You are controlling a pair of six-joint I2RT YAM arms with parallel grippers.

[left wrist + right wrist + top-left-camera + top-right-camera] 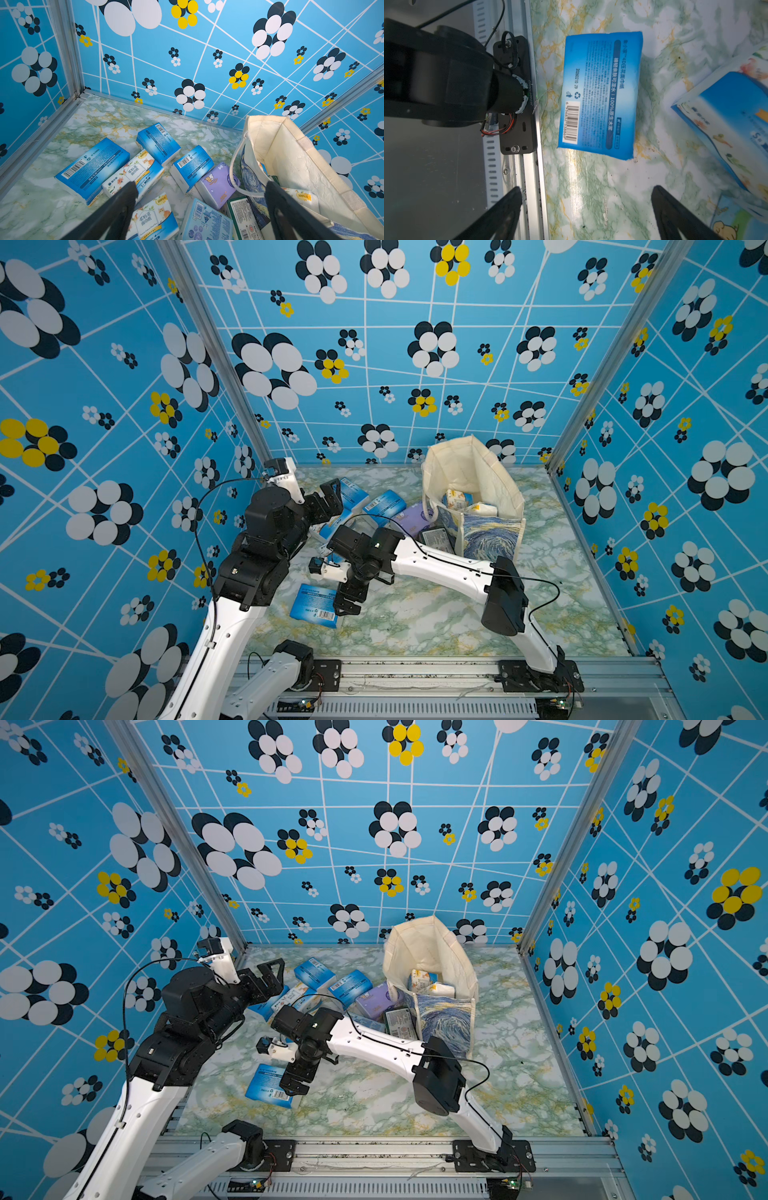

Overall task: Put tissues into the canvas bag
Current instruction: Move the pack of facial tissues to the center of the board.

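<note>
A lone blue tissue pack (312,605) (266,1086) (600,95) lies flat, barcode up, on the marbled worktop (415,622) near its front edge and towards the left side. The right pincer (348,602) (296,1082) (587,197) points down at the end of this pack that faces the worktop's middle. In the right wrist view the pack sits ahead of the fingertips (515,195), clear of them and not between them. The jaws stand wide apart with nothing in them.

The canvas bag (490,531) (446,1017) (291,155) stands open-mouthed near the back edge, right of the middle, its painted side facing the front. Inside it lie white packs with orange print (457,498) (420,979) (303,197).

The other tissues are heaped on the worktop between the bag and the left pincer (330,497) (270,973) (201,191). A lilac pack (411,516) (374,1000) (218,182) and a green-white pack (436,539) (401,1021) (241,216) lie just beside the bag, and the blue packs (384,502) (351,984) (193,164) lie further left. The left pincer hangs over the left end of this heap with its jaws spread wide, gripping nothing. It touches no pack.
</note>
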